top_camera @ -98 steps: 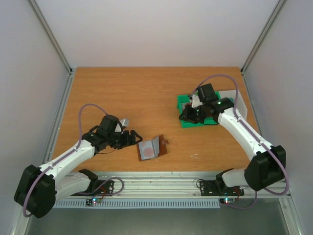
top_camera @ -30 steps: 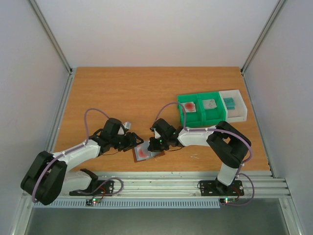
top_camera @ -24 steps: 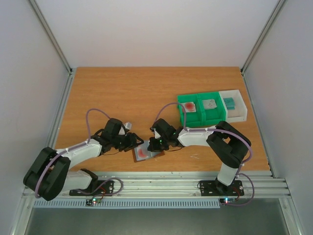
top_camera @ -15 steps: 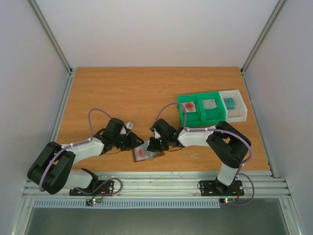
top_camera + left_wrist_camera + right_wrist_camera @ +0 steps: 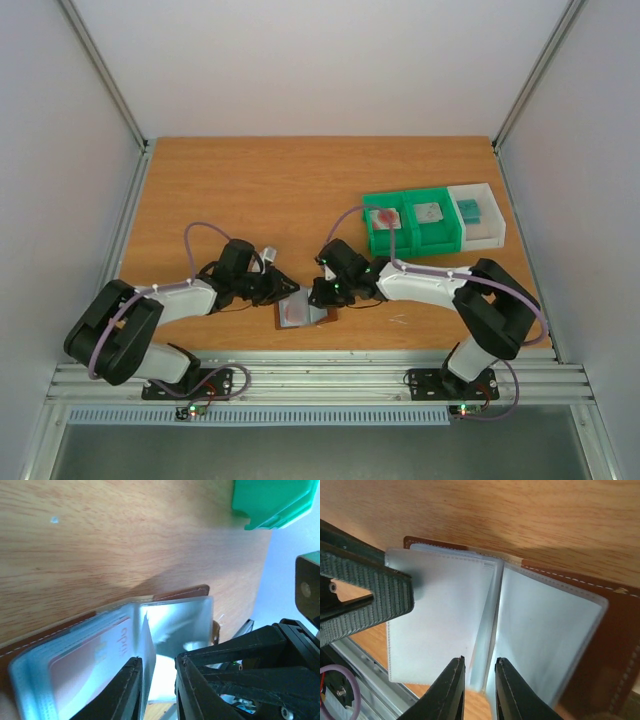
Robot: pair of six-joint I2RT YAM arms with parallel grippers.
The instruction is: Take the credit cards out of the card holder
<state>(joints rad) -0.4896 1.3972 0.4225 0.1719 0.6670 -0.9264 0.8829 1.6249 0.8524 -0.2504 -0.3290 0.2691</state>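
Note:
The brown card holder [image 5: 305,313] lies open near the table's front edge, its clear sleeves fanned out. A pinkish credit card with a red blot [image 5: 92,656] sits in one sleeve. My left gripper [image 5: 284,294] reaches in from the left. Its jaws [image 5: 159,662] stand narrowly apart around one upright sleeve leaf [image 5: 148,639], which rests against only one finger. My right gripper [image 5: 322,292] comes from the right, open by a narrow gap [image 5: 480,662] astride another sleeve leaf [image 5: 485,630]. Three more cards lie in the bins: pinkish [image 5: 385,217], grey [image 5: 428,212], teal [image 5: 468,208].
A green two-compartment bin [image 5: 413,238] and a white bin [image 5: 490,228] stand at the back right. The table's front rail [image 5: 330,375] runs just below the card holder. The two grippers' fingers are almost touching over the holder.
The left jaws have narrowed around a sleeve leaf and the left arm has edged right. The right jaws have parted slightly from shut. The holder has shifted a little right.

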